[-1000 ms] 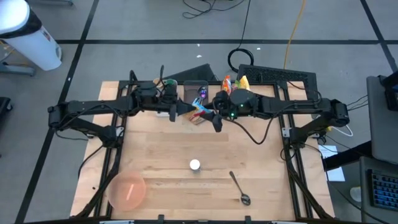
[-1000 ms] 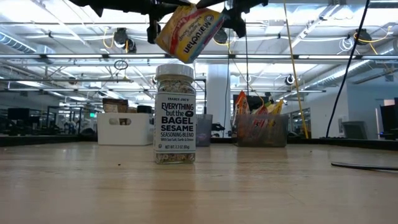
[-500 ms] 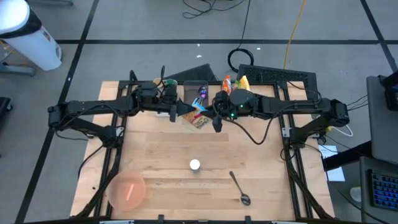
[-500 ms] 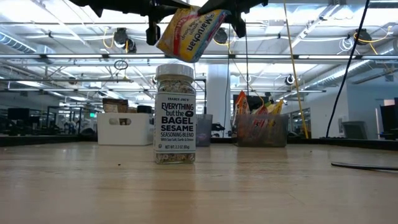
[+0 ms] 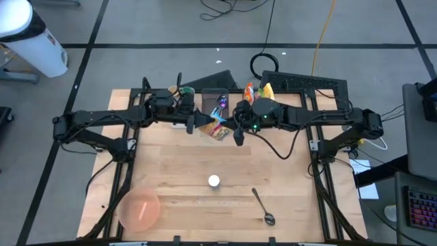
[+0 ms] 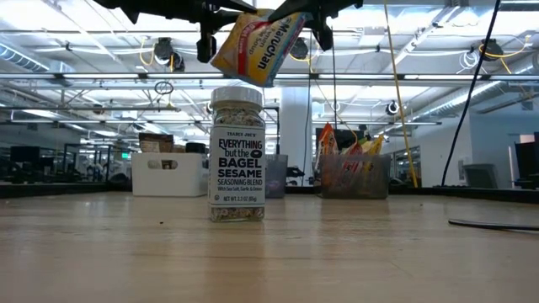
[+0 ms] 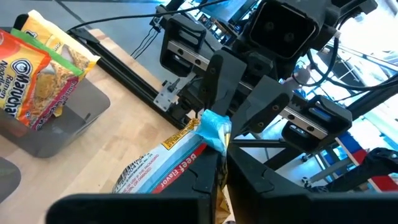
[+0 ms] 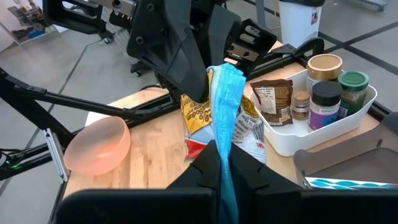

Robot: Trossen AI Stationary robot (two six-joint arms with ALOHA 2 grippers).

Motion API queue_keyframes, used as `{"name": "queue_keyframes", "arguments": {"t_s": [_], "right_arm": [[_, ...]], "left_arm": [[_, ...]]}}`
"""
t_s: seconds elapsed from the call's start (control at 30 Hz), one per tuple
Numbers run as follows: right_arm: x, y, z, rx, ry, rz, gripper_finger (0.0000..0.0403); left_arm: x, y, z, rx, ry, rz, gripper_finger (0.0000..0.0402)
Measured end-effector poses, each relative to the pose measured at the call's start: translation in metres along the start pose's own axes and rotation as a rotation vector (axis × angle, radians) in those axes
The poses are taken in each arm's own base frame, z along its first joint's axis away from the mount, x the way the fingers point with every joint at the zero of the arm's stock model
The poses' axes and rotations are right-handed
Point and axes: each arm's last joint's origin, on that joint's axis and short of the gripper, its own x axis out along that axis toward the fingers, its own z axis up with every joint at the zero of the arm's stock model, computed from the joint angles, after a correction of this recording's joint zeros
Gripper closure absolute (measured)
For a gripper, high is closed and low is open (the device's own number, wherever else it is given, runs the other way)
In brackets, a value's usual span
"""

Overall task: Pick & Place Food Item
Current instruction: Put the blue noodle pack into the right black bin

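above table: ramen packet, both grippers

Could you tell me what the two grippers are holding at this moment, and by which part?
Both hold one ramen packet in the air: the left gripper and the right gripper each pinch its light blue top edge.

Pale wood table, planked, smooth and matt. Glossy crinkled plastic on the ramen packet, shiny blue film at its pinched edge. Clear jar with a printed paper label and white plastic lid. Translucent matt pink plastic bowl. Polished metal spoon. Smooth white plastic bin. Matt black fingers.
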Motion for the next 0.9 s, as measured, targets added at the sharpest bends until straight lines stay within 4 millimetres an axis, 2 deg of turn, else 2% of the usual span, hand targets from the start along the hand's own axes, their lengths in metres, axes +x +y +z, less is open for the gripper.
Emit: {"name": "queue_keyframes", "arguments": {"t_s": [0.27, 0.63, 0.77, 0.9], "right_arm": [[0.0, 0.002, 0.006, 0.018, -0.061, 0.024, 0.0402], [0.0, 0.004, 0.005, 0.039, -0.04, 0.075, 0.0403], [-0.003, 0.004, 0.005, 0.039, -0.026, 0.081, 0.0403], [-0.011, 0.005, 0.01, 0.04, -0.037, 0.105, 0.0403]], "left_arm": [[-0.002, -0.001, 0.008, 0.036, -0.049, -0.046, 0.0351], [-0.008, 0.001, 0.025, 0.08, -0.153, -0.103, 0.0198], [-0.011, 0.005, 0.03, 0.125, -0.189, -0.092, 0.0165], [-0.016, 0.008, 0.038, 0.143, -0.228, -0.088, 0.0152]]}}
